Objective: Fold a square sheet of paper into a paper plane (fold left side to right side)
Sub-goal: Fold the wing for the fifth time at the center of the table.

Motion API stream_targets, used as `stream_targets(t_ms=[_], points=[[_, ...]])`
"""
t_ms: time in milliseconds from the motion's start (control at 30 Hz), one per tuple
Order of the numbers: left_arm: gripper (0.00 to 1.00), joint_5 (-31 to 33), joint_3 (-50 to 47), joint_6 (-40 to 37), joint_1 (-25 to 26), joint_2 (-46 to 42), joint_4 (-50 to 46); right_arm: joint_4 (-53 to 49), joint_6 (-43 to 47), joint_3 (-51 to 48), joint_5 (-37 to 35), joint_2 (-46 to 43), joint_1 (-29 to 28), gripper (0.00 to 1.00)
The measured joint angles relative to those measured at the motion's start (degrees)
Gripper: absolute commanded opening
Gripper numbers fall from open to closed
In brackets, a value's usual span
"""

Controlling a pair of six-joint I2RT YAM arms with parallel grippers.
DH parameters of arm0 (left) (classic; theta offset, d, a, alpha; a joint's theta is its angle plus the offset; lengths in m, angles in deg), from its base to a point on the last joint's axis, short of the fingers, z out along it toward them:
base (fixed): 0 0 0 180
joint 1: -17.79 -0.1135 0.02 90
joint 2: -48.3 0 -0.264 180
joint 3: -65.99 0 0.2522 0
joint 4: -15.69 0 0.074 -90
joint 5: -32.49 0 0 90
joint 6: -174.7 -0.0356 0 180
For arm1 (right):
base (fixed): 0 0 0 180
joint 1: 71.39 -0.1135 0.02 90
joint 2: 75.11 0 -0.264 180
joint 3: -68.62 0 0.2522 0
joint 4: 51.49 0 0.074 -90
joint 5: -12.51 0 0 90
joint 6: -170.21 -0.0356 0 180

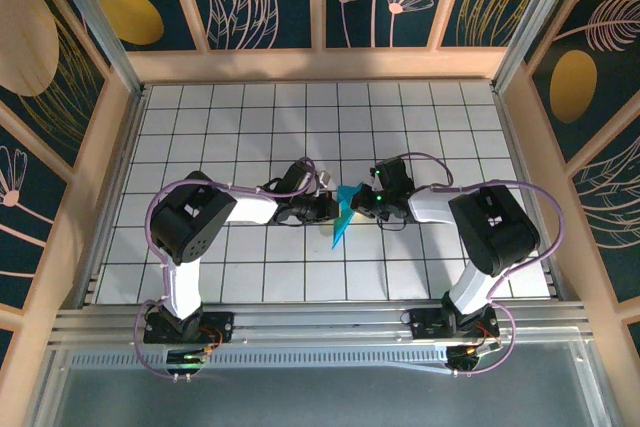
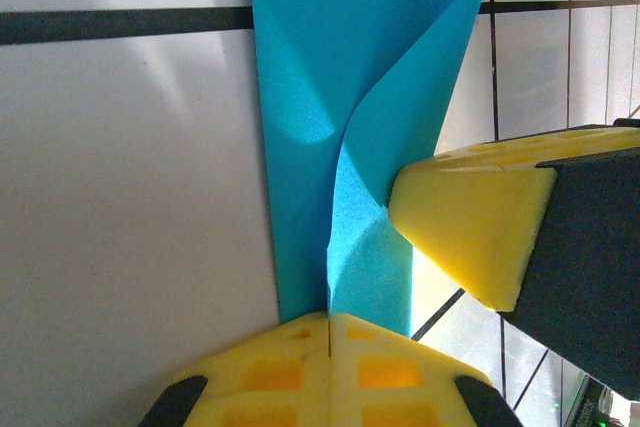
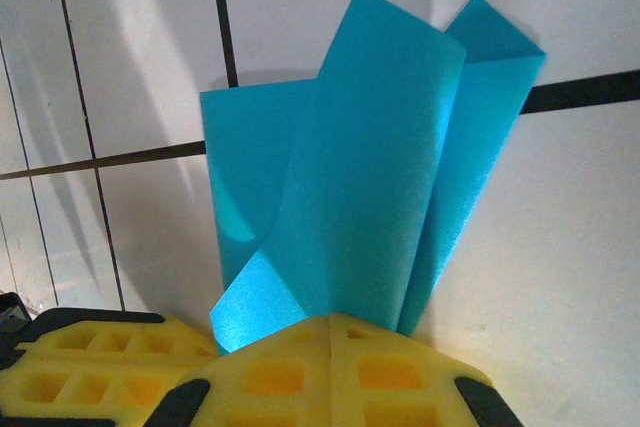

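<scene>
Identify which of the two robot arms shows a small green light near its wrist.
The right arm: a green light glows by its wrist, beside the blue paper. The left arm has a dark, unlit wrist.

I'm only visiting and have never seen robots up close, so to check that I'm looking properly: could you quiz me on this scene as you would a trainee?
1. Multiple choice: how many grippers are shut on the blue paper? A none, B one, C both.
2. True or false: the paper is one flat, unfolded sheet.
3. What colour are the grippers' fingertips?

Key
1. C: the left gripper and the right gripper each pinch it.
2. False: it is folded into layers that bow upward.
3. Yellow.
</scene>
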Motion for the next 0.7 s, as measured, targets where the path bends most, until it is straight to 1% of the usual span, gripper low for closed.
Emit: stream_targets(t_ms=[67,233,333,433,567,700], points=[[0.05,-0.1,0.0,0.0,0.0,0.0,0.1,0.6,0.0,-0.3,0.0,0.0,0.0,0.00],[0.16,-0.1,0.0,0.0,0.0,-0.4,0.2,2.5,0.1,-1.4,0.1,0.0,0.0,0.00],[0.21,1.7,0.0,-0.4,-0.2,-1.6,-1.0,4.0,0.2,-2.1,0.1,0.0,0.0,0.00],[0.26,4.6,0.0,-1.0,-0.9,-3.7,-4.4,5.8,0.2,-3.1,0.6,0.0,0.3,0.00],[0.25,7.8,0.3,-1.8,-1.3,-7.8,-9.1,7.2,0.3,-3.8,0.9,0.0,0.6,0.00],[0.17,8.4,0.3,-2.2,-1.4,-12.7,-12.3,7.5,0.5,-3.9,1.0,-0.1,0.7,0.00]])
